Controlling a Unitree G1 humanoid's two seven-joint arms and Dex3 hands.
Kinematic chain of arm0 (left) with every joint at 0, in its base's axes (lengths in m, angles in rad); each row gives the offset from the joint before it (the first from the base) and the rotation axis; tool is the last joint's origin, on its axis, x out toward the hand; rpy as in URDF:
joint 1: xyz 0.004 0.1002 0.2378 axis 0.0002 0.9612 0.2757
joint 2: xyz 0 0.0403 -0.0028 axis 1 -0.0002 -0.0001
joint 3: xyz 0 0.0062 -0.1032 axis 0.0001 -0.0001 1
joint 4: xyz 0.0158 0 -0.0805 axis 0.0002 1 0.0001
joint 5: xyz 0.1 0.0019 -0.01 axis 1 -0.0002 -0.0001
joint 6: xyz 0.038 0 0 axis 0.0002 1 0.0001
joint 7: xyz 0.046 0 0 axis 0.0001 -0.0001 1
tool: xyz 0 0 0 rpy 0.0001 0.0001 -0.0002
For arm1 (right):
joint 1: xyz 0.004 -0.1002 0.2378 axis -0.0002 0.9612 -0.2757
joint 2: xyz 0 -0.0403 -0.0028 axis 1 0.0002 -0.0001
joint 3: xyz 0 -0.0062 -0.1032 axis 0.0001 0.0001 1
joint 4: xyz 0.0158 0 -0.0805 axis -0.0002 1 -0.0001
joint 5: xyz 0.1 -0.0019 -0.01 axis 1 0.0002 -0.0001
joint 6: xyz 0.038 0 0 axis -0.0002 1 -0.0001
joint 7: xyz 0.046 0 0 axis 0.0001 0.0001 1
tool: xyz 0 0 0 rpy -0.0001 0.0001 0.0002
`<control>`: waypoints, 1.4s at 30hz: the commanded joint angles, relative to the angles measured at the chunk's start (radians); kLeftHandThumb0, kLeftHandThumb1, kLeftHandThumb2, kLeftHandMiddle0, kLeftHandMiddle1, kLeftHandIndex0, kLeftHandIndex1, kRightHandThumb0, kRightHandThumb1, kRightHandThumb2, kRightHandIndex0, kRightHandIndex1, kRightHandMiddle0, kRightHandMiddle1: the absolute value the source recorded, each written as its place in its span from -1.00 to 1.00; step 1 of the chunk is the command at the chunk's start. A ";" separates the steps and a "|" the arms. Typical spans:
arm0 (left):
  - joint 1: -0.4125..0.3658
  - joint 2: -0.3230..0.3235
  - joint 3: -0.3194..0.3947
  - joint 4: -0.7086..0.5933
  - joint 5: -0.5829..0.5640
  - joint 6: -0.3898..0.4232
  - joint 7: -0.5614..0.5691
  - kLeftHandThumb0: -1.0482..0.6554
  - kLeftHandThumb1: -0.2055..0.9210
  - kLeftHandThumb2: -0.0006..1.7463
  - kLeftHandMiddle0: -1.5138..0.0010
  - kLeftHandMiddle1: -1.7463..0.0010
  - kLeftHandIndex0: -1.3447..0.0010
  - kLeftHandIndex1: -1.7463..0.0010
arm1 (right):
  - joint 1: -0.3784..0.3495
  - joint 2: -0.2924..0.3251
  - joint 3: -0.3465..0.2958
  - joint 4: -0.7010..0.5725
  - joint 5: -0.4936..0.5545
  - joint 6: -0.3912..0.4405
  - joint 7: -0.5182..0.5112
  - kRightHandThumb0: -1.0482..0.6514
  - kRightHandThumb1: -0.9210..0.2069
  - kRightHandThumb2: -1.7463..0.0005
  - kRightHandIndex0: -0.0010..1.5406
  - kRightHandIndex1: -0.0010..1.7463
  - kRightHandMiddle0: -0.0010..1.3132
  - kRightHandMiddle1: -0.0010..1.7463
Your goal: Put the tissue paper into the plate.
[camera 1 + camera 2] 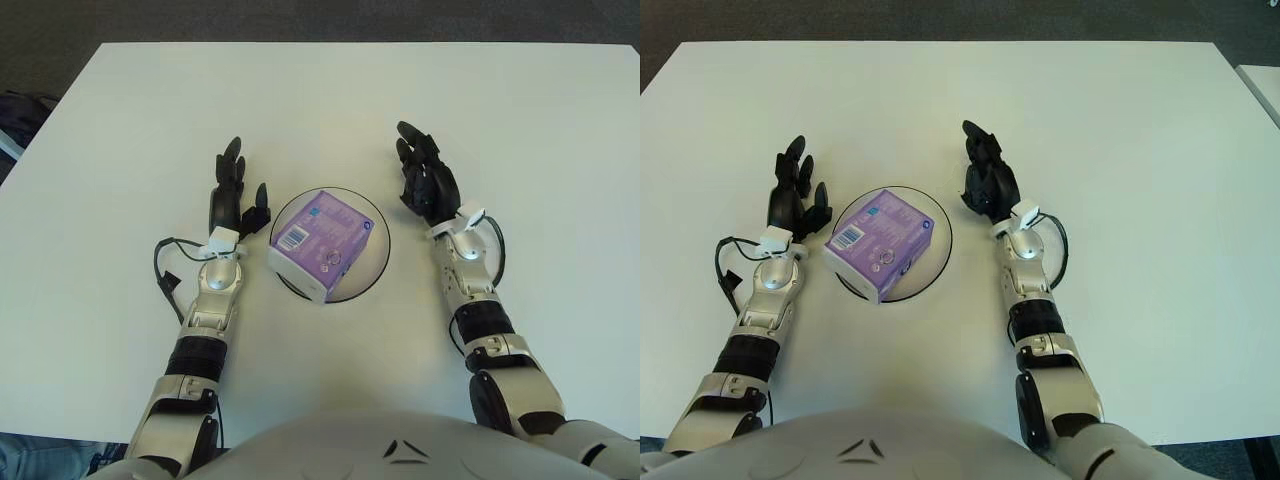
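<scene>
A purple tissue pack (320,239) with a white side lies in the white plate (376,263) at the table's middle; its near corner sticks out over the plate's front rim. My right hand (422,180) is to the right of the plate, fingers stretched out and holding nothing, apart from the pack. My left hand (233,190) shows just left of the plate, fingers extended and empty.
The white table (120,130) spreads wide on all sides, with its far edge at the top and dark floor beyond. A black cable (165,262) loops beside my left wrist.
</scene>
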 commanded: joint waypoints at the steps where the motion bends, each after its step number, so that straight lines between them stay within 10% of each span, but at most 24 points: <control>1: 0.194 -0.046 -0.026 0.133 0.025 0.040 0.005 -0.52 1.00 -0.18 0.58 0.96 1.00 0.36 | 0.059 0.000 -0.012 -0.054 -0.033 -0.032 -0.038 -0.76 -1.00 -0.04 -0.84 -1.00 -1.00 -0.46; 22: 0.193 -0.045 -0.021 0.143 0.014 0.023 -0.004 -0.51 1.00 -0.18 0.56 0.97 1.00 0.33 | 0.181 -0.028 -0.044 -0.094 -0.115 -0.061 -0.150 -0.60 -1.00 -0.03 -0.79 -0.98 -1.00 -0.48; 42: 0.188 -0.047 -0.022 0.145 0.013 0.023 -0.009 -0.51 1.00 -0.18 0.55 0.97 1.00 0.32 | 0.271 -0.001 -0.028 -0.178 -0.125 0.018 -0.195 -0.50 -0.99 0.50 -0.70 -0.98 -1.00 -0.33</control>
